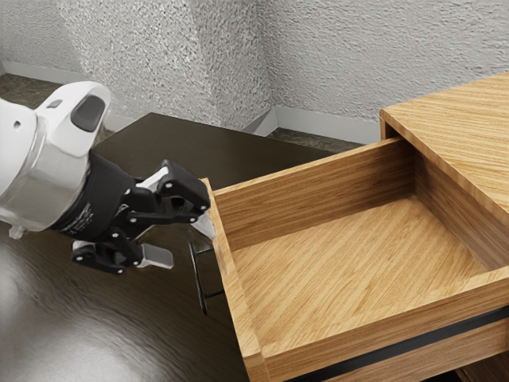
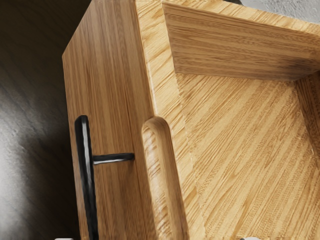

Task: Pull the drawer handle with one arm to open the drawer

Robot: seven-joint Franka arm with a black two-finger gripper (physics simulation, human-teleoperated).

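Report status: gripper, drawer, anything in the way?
Gripper open, at the drawer front beside the handle. Drawer pulled well out of the cabinet. No obstruction seen.

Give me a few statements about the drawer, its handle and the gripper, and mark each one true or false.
1. The drawer is pulled well out of the cabinet. True.
2. Something lies inside the drawer. False: its inside is bare wood.
3. The handle is a black bar. True.
4. The gripper is shut on the handle. False: it is open, with its fingers apart by the drawer front.
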